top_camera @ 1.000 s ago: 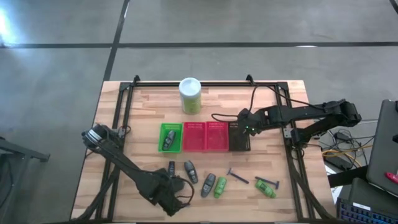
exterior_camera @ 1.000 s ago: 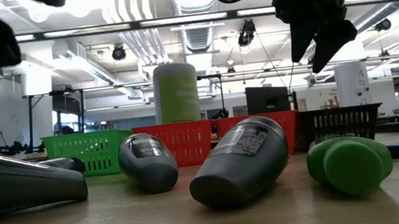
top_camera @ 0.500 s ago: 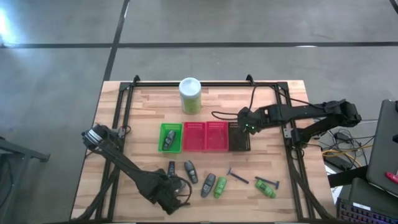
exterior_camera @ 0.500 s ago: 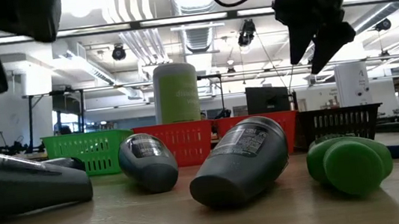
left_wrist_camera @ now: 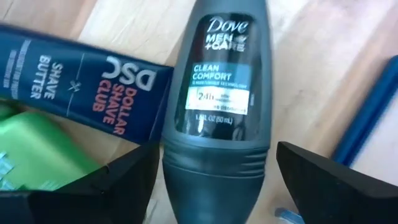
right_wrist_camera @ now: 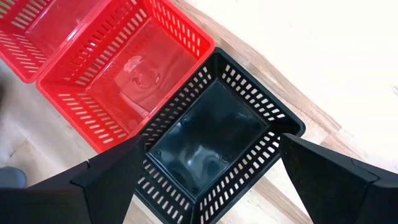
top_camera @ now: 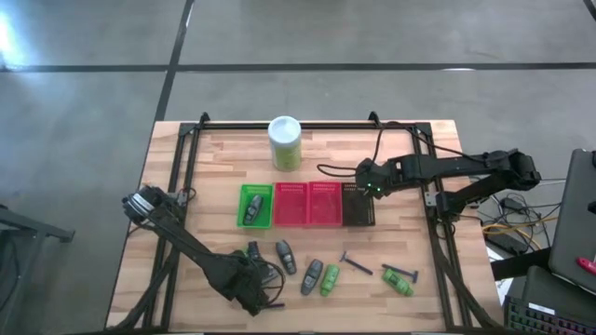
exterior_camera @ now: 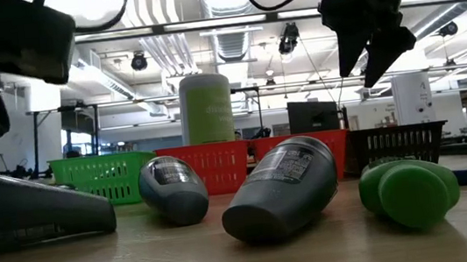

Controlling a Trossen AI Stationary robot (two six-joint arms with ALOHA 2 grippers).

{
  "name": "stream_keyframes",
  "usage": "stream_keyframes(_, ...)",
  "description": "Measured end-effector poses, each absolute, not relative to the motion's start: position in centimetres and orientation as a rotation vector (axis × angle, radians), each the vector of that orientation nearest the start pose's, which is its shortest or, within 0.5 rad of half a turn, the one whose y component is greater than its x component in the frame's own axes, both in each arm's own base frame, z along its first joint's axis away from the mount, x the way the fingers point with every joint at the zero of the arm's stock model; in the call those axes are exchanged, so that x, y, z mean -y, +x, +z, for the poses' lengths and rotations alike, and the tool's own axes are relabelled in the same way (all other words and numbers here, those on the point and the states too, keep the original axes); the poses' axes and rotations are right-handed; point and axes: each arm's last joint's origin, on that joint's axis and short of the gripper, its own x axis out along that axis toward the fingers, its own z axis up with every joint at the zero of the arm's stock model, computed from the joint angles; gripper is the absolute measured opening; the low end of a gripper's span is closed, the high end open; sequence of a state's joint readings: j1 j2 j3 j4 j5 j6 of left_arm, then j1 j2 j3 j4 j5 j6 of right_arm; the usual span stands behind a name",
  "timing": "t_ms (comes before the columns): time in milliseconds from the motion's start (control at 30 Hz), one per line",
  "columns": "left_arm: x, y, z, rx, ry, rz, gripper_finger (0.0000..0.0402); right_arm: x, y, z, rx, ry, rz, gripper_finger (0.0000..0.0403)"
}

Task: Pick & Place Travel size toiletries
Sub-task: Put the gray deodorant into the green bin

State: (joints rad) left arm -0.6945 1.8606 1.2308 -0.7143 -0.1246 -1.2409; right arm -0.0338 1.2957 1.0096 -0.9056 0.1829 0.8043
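Note:
In the left wrist view my left gripper (left_wrist_camera: 217,150) is open, one finger on each side of the cap end of a grey Dove roll-on (left_wrist_camera: 221,93) lying on the wood. A dark-blue shave-butter tube (left_wrist_camera: 81,81), a green item (left_wrist_camera: 31,149) and a blue razor (left_wrist_camera: 367,118) lie beside it. From above, that gripper (top_camera: 253,279) sits at the near edge and hides the roll-on. More toiletries lie in a row: grey tubes (top_camera: 284,256) (top_camera: 312,274), a green tube (top_camera: 329,280), a razor (top_camera: 356,263). My right gripper (top_camera: 366,186) hangs open over the dark basket (right_wrist_camera: 211,137). My left gripper's fingers (left_wrist_camera: 134,174) come from above and stand close against both sides of the roll-on's cap end (left_wrist_camera: 214,180), which lies flat on the table. I cannot tell whether they touch it.
A green basket (top_camera: 253,205) holds one grey item. Two red baskets (top_camera: 290,205) (top_camera: 324,205) and the dark basket (top_camera: 358,208) stand in a row mid-table. A white-and-green canister (top_camera: 285,141) stands behind them. A green and a dark item (top_camera: 400,279) lie near right.
My left gripper has lowered a little over the near-left items. In the low view the dark item lying under it has slid slightly. My right arm has kept still.

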Motion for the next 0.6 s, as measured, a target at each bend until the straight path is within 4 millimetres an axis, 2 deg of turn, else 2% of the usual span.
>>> stream_keyframes(300,21.63,27.74,16.62,-1.265,-0.503,0.358,0.0321,1.32,23.55,25.66,-1.039,0.618,-0.655,0.0368)
stream_keyframes(600,21.43,27.79,16.42,-1.275,-0.511,0.356,0.0240,1.30,23.51,25.63,-1.044,0.617,-0.656,0.0368)
